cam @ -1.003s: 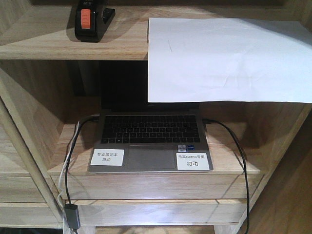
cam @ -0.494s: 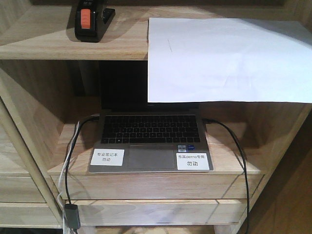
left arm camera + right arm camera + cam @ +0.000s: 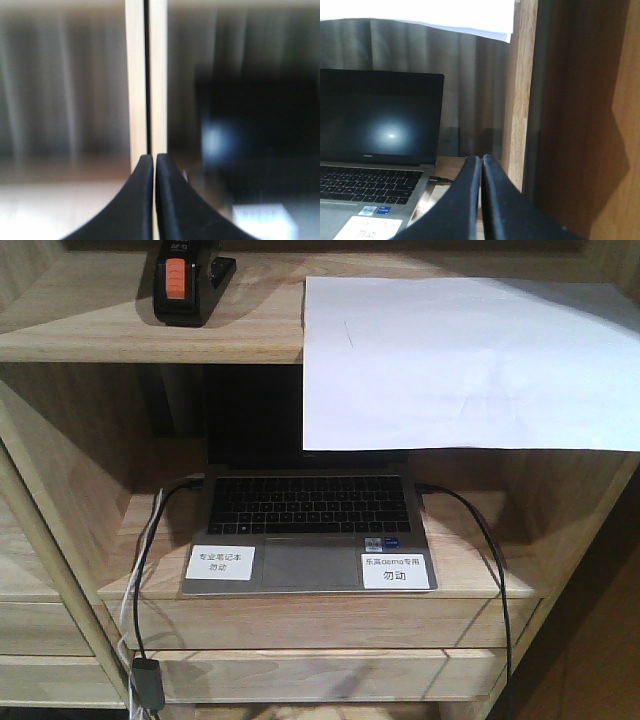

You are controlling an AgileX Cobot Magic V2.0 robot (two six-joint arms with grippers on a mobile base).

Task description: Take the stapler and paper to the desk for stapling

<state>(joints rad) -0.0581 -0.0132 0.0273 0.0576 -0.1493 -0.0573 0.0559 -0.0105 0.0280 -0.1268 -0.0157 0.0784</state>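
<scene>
On the upper shelf [image 3: 80,335] the rigid stapler [image 3: 185,280] is set left, likely best gripped across its sides. The limp paper [image 3: 460,360] overhangs right and is probably best pinched at its free edge. The left pincer [image 3: 152,159] and right pincer [image 3: 481,159] are clenched, empty.

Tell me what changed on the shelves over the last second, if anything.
Nothing visibly changed. The stapler still sits on the upper shelf, left of the paper, which overhangs the shelf edge above the open laptop. In the front view, nothing was taken hold of or let go.
</scene>
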